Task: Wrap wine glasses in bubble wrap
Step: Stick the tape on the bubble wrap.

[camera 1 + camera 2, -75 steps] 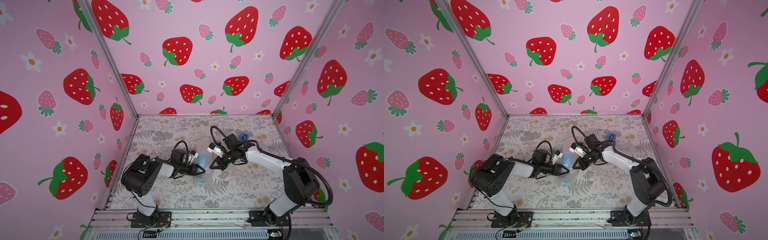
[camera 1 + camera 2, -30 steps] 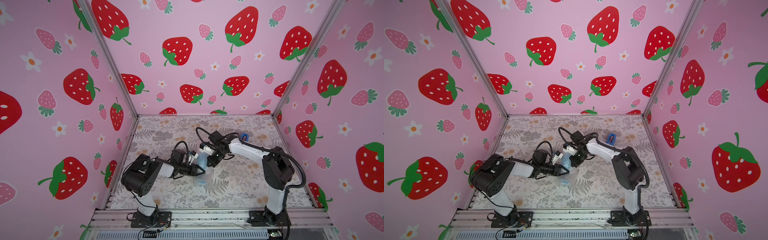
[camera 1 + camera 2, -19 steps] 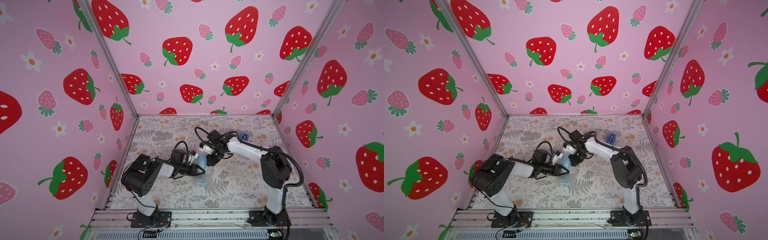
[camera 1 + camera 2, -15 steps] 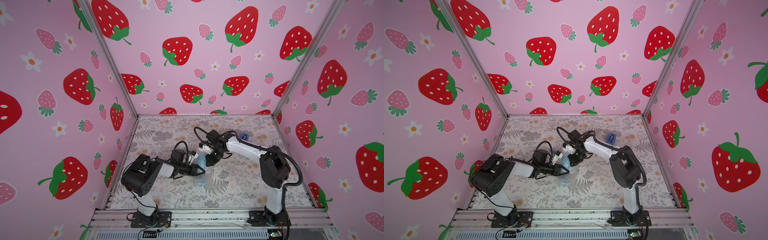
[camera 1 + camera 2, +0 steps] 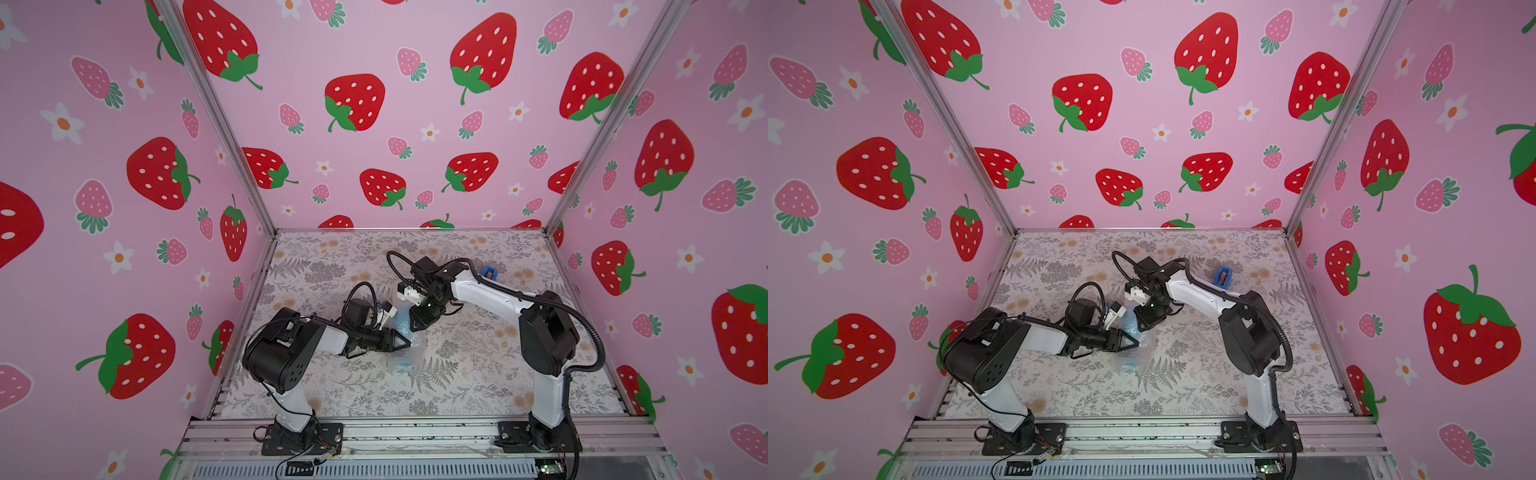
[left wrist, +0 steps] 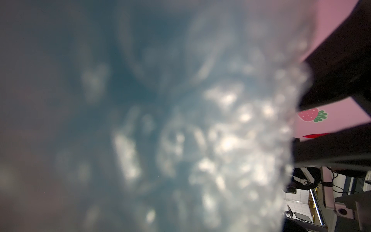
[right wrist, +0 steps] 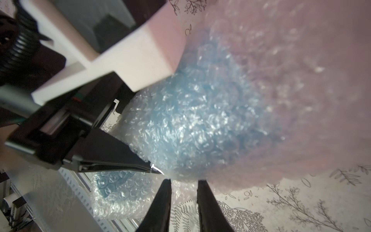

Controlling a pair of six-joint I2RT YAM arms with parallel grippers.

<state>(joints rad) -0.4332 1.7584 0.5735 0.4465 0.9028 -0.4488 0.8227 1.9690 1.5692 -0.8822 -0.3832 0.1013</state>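
Note:
The wine glass (image 5: 400,323) (image 5: 1131,326) is a light-blue goblet lying mid-table, swathed in clear bubble wrap (image 5: 417,353) (image 7: 281,80). My left gripper (image 5: 405,341) (image 5: 1133,343) reaches in from the left and is shut on the wrapped bowl. One of its fingers (image 7: 120,160) lies between the bowl (image 7: 200,120) and the foot (image 7: 112,184). The left wrist view is filled with blurred bubble wrap (image 6: 230,140). My right gripper (image 5: 415,328) (image 5: 1142,328) (image 7: 184,181) points down at the wrap's far side, jaws slightly apart, tips at the wrap's edge.
A darker blue tape dispenser (image 5: 490,273) (image 5: 1222,277) stands at the back right of the fern-print table (image 5: 478,374). Pink strawberry walls close in the left, back and right. An aluminium rail (image 5: 415,432) carrying both arm bases runs along the front.
The right arm has swung left onto the wrapped goblet, and its jaws have gone from shut to slightly apart. The left arm and the goblet have stayed put.

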